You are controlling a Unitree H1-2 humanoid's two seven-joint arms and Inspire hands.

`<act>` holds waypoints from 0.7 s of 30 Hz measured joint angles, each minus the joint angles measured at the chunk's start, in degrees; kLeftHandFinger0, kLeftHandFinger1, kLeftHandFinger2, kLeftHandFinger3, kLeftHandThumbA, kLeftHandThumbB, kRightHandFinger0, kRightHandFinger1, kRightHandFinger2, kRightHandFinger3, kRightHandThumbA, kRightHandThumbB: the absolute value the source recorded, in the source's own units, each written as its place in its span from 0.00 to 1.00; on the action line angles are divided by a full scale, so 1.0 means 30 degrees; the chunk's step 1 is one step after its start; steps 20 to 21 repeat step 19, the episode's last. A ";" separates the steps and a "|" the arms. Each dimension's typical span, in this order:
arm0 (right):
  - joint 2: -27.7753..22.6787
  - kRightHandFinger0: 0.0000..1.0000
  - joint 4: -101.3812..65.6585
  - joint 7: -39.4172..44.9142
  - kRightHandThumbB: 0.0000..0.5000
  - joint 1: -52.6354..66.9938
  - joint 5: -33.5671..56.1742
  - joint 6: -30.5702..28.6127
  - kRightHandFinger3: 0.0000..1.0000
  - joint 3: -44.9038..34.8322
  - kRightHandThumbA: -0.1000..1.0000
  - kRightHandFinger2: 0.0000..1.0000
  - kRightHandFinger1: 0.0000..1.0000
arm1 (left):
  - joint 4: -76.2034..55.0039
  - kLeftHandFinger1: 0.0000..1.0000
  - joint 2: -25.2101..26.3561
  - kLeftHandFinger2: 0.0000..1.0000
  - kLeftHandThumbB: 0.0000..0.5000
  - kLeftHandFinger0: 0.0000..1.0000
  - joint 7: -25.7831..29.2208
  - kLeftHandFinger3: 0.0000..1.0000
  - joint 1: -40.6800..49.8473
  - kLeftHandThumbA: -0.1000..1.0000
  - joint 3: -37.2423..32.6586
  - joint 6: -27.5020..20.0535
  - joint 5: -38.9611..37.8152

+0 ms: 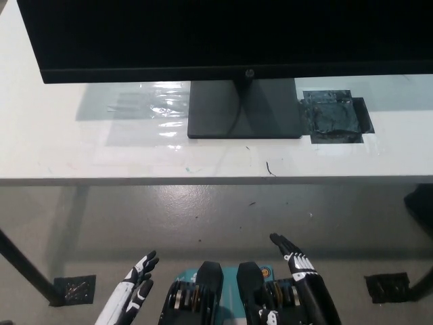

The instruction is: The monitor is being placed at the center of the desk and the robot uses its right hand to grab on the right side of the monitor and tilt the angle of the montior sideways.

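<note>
My right hand (pixel 301 274), fingers apart and empty at lower centre-right, points up toward the monitor (pixel 223 37) across the top on the desk (pixel 81 149), well apart; left hand (pixel 132 288) rests released, lower left.

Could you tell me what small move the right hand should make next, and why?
Probably lift the right hand up and forward toward the right side of the monitor. It hangs low, open, below the desk edge and far from the screen, holding nothing. The monitor sits untouched on its stand. The left hand rests low at the lower left.
</note>
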 measured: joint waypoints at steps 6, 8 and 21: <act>-0.0176 1.00 0.0047 -0.0775 0.46 -0.0142 -0.0047 -0.0293 1.00 0.0481 0.96 1.00 1.00 | -0.0120 1.00 0.0011 1.00 0.54 1.00 -0.0001 1.00 -0.0002 1.00 -0.0064 -0.0001 0.0087; -0.0207 1.00 0.0048 -0.0961 0.45 -0.0166 -0.0046 -0.0339 1.00 0.0627 0.96 1.00 1.00 | -0.0186 1.00 0.0022 1.00 0.54 1.00 0.0000 1.00 -0.0001 1.00 -0.0110 -0.0001 0.0122; -0.0271 1.00 0.0165 -0.1505 0.44 -0.0252 -0.0050 -0.0429 1.00 0.0976 0.96 1.00 1.00 | -0.0211 1.00 0.0043 1.00 0.50 1.00 -0.0001 1.00 -0.0005 1.00 -0.0174 -0.0003 0.0303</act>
